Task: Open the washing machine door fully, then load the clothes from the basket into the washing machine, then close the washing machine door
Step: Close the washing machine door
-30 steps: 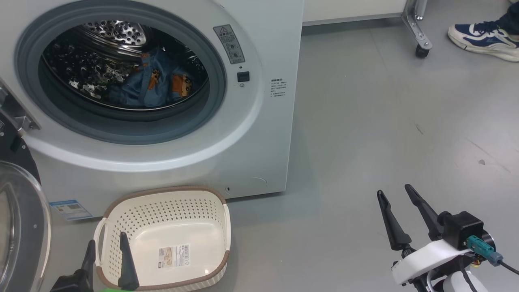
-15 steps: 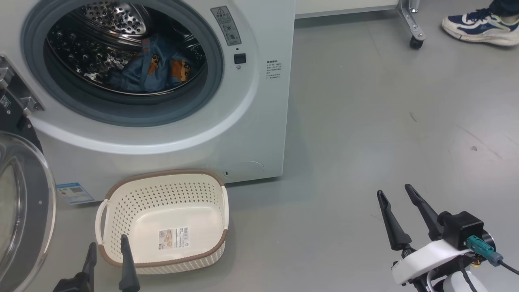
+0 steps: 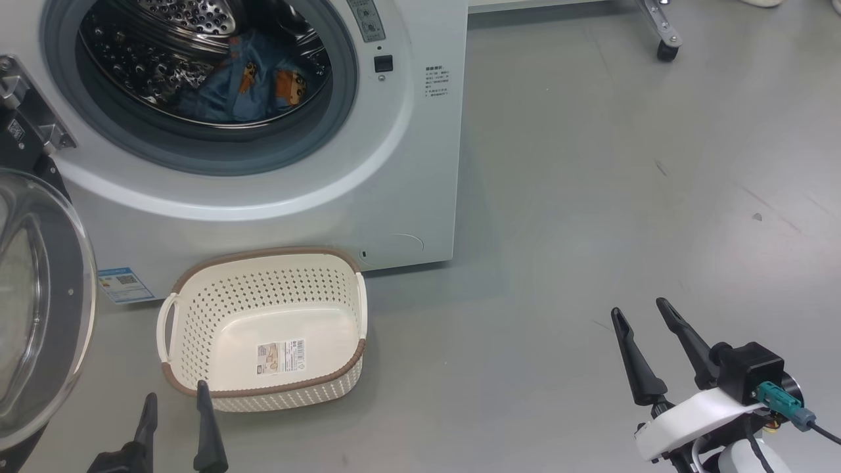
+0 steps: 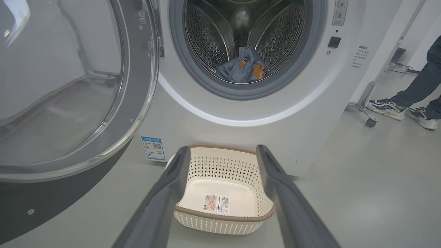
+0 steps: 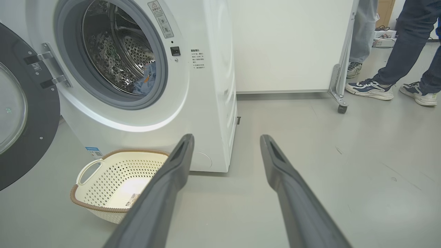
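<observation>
Clothes (image 3: 250, 92) sit in the drum (image 3: 164, 39). Left end effector (image 3: 176, 391), fingers apart and empty (right end effector (image 3: 638, 307) too), should sweep the washing machine door (image 3: 39, 315), just to its left, firmly shut.

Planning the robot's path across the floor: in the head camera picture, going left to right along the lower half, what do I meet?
The washing machine door → the basket → the right gripper.
</observation>
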Controlling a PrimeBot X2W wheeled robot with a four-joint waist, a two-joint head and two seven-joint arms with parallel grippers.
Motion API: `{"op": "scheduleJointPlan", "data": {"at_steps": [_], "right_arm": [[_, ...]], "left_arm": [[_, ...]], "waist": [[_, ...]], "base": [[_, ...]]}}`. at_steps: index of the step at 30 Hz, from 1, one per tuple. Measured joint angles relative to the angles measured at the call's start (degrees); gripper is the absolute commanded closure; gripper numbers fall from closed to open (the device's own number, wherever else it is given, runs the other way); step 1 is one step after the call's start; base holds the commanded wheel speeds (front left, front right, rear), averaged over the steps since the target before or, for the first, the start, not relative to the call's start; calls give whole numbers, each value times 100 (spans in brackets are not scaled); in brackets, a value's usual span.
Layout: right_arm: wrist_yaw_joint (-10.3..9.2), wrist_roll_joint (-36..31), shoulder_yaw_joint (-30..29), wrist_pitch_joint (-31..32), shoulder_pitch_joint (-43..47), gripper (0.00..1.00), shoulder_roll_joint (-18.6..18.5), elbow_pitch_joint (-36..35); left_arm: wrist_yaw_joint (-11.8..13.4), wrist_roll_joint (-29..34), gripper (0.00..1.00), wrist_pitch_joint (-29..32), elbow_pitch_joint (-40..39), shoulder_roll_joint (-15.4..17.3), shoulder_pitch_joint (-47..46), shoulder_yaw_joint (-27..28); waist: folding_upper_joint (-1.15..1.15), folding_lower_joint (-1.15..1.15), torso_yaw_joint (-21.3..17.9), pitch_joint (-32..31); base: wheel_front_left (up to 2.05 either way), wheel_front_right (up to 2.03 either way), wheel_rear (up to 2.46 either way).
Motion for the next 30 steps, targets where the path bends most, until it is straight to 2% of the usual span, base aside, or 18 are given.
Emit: {"op": "scheduleJointPlan", "data": {"at_steps": [21, 30], "right_arm": [[0, 0, -15, 0, -1, 0, -5, -11], [0, 0, -152, 0, 0, 0, -70, -18]], "left_arm": [[24, 1, 0, 0, -29, 1, 1, -35], [25, 1, 0, 0, 12, 2, -3, -167]], "waist": [[0, 0, 85, 63], [0, 0, 328, 38]], "base": [[-17, 17, 0], [0, 0, 0]]}}
